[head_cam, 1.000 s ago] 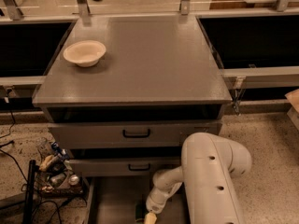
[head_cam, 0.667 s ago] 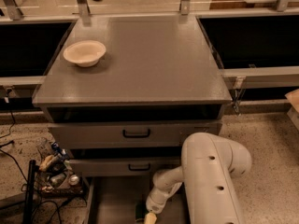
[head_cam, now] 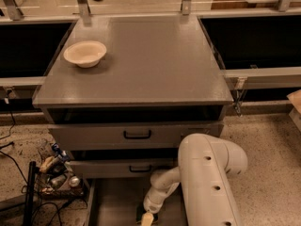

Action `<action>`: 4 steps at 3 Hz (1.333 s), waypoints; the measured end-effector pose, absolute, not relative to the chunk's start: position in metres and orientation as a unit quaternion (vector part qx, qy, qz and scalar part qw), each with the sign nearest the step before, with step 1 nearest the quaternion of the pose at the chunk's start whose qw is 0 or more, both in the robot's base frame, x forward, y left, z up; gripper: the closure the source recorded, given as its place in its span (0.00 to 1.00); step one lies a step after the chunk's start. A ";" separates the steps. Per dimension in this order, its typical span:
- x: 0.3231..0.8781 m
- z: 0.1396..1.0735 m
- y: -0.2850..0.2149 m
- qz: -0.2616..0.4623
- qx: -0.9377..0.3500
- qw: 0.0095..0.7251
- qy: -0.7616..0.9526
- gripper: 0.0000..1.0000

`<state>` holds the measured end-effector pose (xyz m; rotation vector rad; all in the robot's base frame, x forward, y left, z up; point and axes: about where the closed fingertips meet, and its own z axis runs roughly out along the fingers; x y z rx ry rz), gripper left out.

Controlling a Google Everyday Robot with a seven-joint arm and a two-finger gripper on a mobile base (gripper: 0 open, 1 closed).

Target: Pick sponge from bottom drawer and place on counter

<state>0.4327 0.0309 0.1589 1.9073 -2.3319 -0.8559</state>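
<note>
The grey cabinet's counter (head_cam: 141, 65) fills the middle of the view. Below the two upper drawers with black handles, the bottom drawer (head_cam: 110, 204) is pulled open at the frame's lower edge, showing its flat grey floor. My white arm reaches down into it, and my gripper (head_cam: 146, 216) with its yellowish tip sits low over the drawer floor at the bottom edge. A small dark shape lies right at the gripper tip; I cannot tell whether it is the sponge. Otherwise the sponge does not show.
A cream bowl (head_cam: 85, 53) stands on the counter's back left. A pile of cables and small clutter (head_cam: 54, 173) lies on the floor left of the cabinet. Dark recessed bays flank the cabinet on both sides. Speckled floor lies to the right.
</note>
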 end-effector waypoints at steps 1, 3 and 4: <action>0.433 0.159 0.031 -0.273 0.609 0.005 -0.745 0.07; 0.440 0.140 0.016 -0.284 0.587 0.011 -0.758 0.08; 0.440 0.140 0.016 -0.284 0.587 0.011 -0.758 0.08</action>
